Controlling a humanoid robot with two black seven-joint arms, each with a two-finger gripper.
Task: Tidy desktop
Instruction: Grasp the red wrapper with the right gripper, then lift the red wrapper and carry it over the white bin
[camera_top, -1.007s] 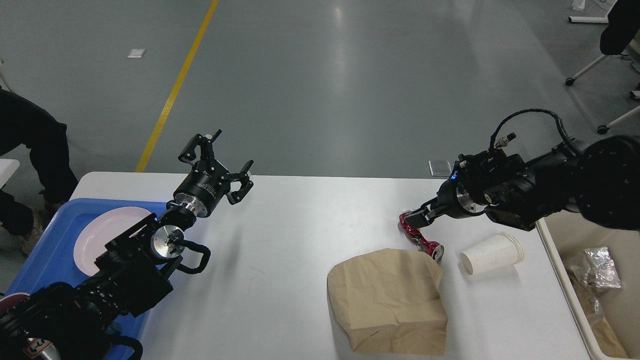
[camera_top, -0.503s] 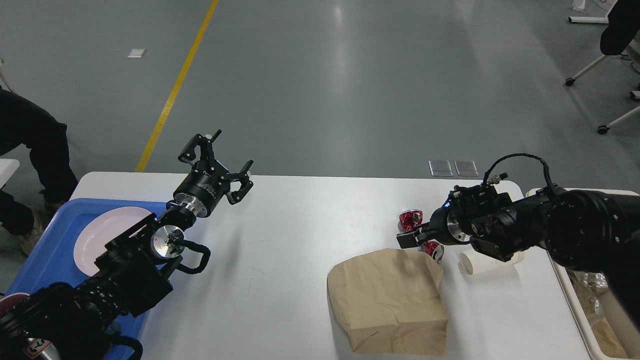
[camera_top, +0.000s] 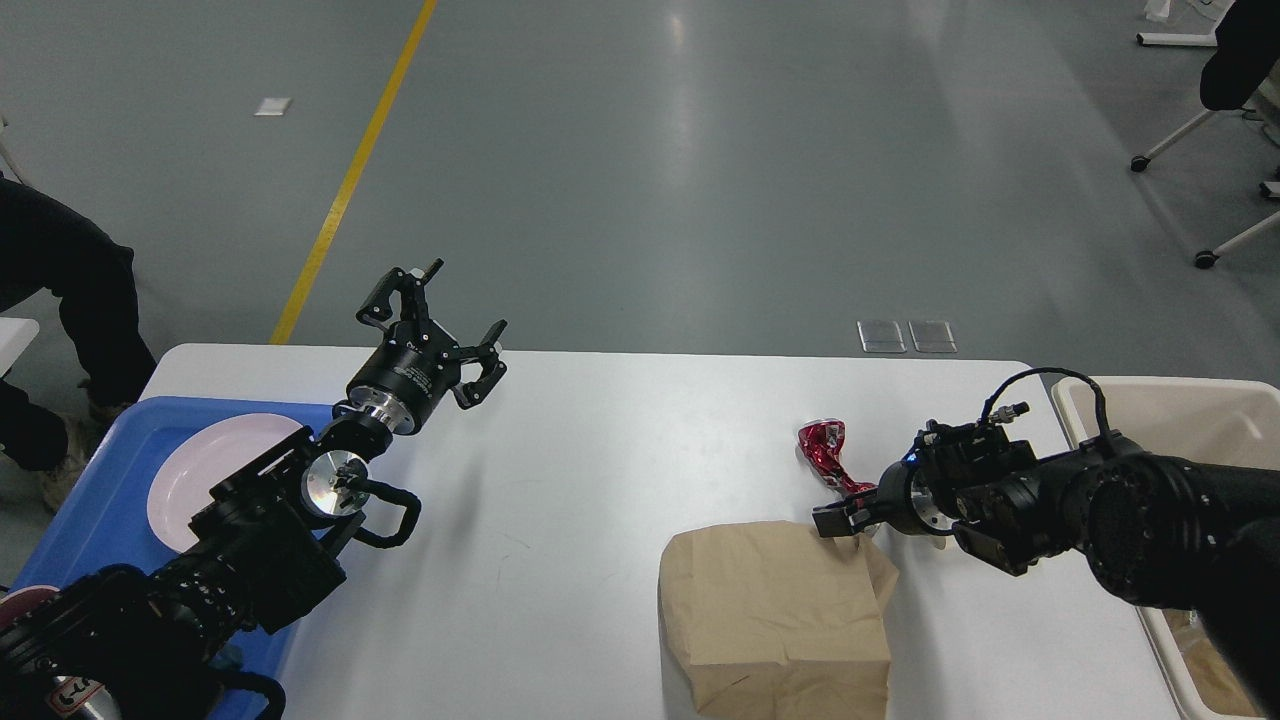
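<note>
The white desktop (camera_top: 600, 470) holds a crumpled brown paper bag (camera_top: 775, 610) at front right. Just beyond the bag lies a crushed red can (camera_top: 825, 450). My right gripper (camera_top: 835, 520) sits low at the bag's far right edge, touching it or nearly so. Its fingers show as one dark block, so its state is unclear. My left gripper (camera_top: 445, 320) hangs open and empty above the far left part of the desktop.
A blue tray (camera_top: 90, 490) with a white plate (camera_top: 200, 470) sits at the left edge, partly under my left arm. A beige bin (camera_top: 1200, 400) stands off the right end. A person's legs are at far left, chair wheels at top right.
My right arm has dropped and drawn toward me, from the red can to the bag's far edge. The bag has shifted slightly nearer. The arm now covers the white paper cup. The left arm is still.
</note>
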